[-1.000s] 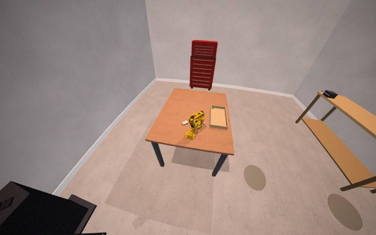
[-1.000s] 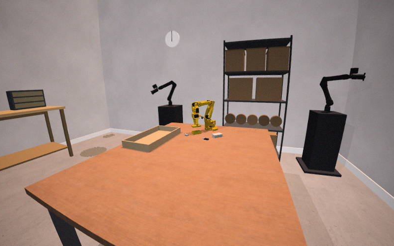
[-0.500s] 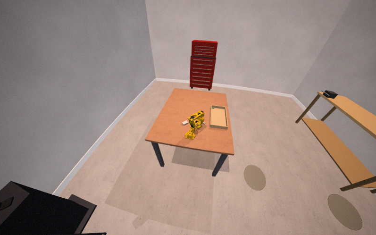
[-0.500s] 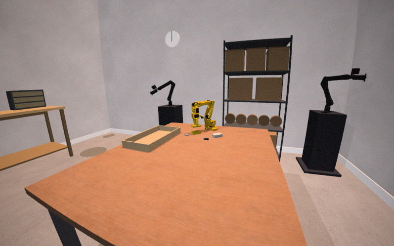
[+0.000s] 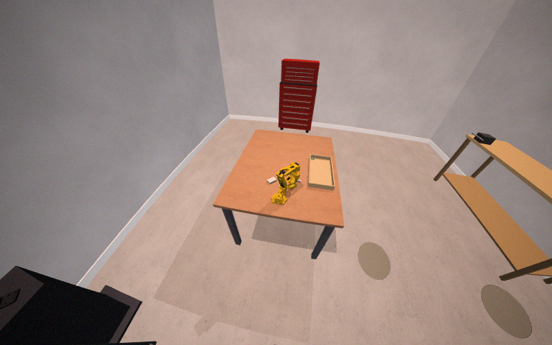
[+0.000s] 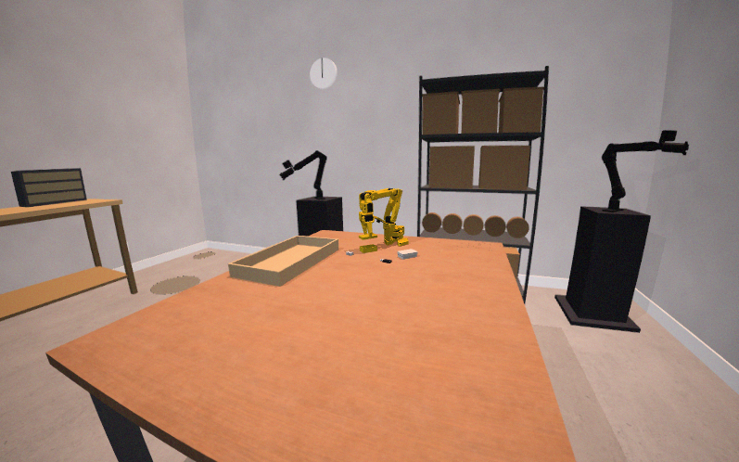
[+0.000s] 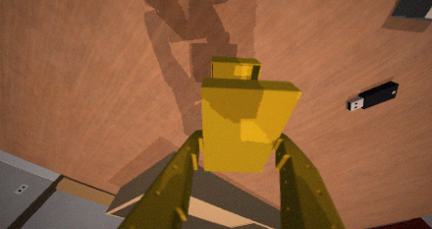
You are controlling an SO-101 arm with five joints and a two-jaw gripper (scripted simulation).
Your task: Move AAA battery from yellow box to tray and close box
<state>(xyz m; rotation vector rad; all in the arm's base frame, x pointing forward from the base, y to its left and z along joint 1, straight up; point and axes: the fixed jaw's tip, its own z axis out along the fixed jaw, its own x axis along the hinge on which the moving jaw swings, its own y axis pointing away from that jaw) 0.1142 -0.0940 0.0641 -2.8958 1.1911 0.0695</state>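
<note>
The gripper (image 7: 238,152) pinches the yellow lid (image 7: 245,118) above its base (image 7: 231,68), mid-bench. We cannot see the AAA battery, which is presumably inside. A slack pinch could drop the lid askew and jolt the base. We count one tray (image 6: 257,274) by a side edge, one USB stick (image 7: 374,95) and one white box (image 6: 407,252).

I can read no text, label, brand or number anywhere in these views. The wall clock (image 6: 323,72) shows a blank face with a single hand, without numerals.
</note>
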